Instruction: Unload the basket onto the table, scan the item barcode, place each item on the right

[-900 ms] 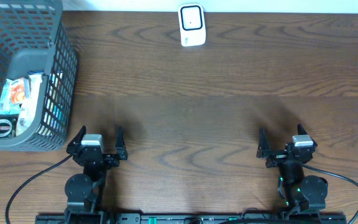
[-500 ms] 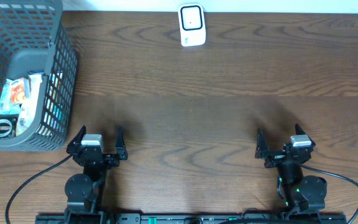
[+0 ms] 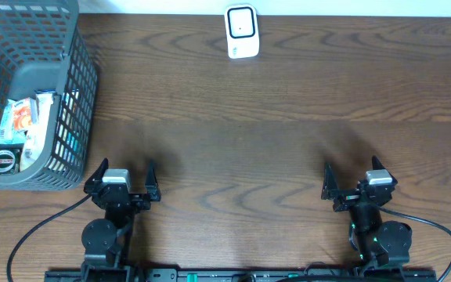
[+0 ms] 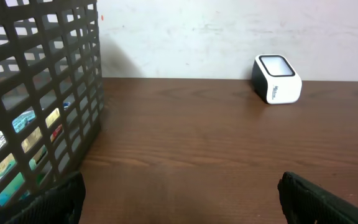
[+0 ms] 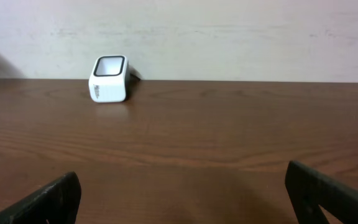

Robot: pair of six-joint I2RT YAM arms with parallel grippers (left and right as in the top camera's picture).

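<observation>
Jaws on the left gripper (image 3: 125,168) and the right gripper (image 3: 351,169) stand wide apart and empty, both raised at the near edge of the table (image 3: 233,141). Since a moment ago only the right gripper has crept slightly leftward; nothing else has moved, so the task looks barely begun, with no item picked. Colourful packets (image 3: 23,125) and a round tin (image 3: 3,160) lie in the grey basket (image 3: 81,86) just left of the left gripper, labels too small to read. The white scanner (image 3: 241,31) sits at the far edge, well apart.
</observation>
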